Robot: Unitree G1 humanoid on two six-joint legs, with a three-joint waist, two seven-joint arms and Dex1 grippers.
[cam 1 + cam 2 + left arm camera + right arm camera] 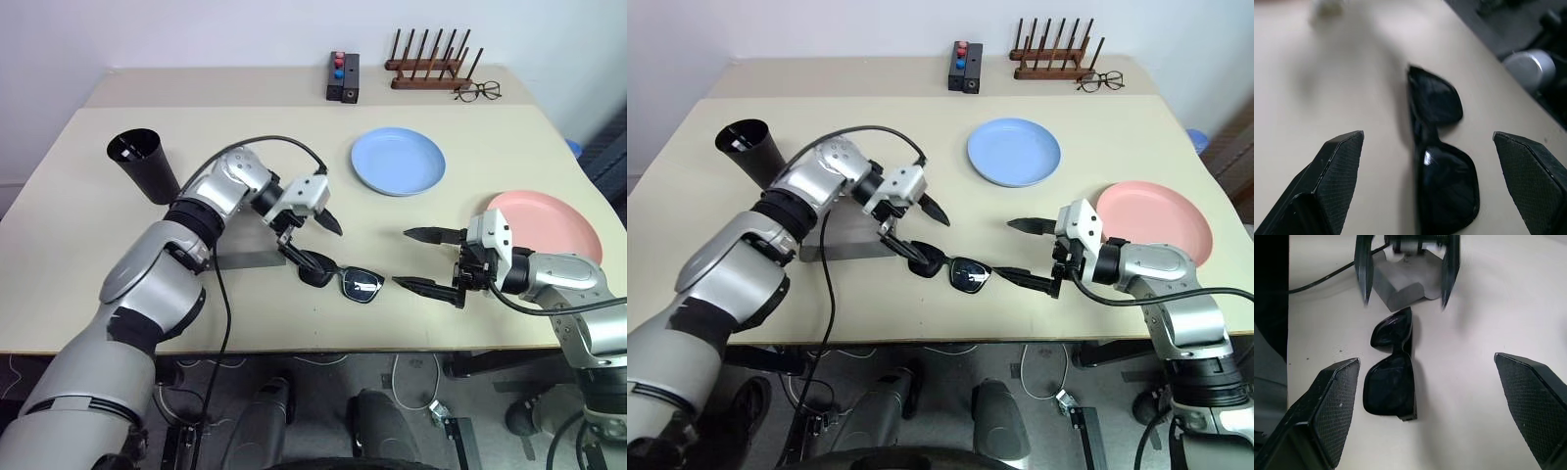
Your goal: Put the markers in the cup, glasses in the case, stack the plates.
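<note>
The black sunglasses lie lenses up on the table near its front edge, between my two grippers. My left gripper hovers open just over their left end, one finger close to the frame. To their right, my right gripper is open and points at them, empty. The grey case lies flat under my left forearm, left of the glasses. The black cup stands at the far left. The blue plate sits mid-table; the pink plate is behind my right arm. The markers are in the cup.
At the back of the table are a small black box with red and blue buttons, a wooden peg rack and clear-lens spectacles. A black cable hangs off my left arm over the front edge.
</note>
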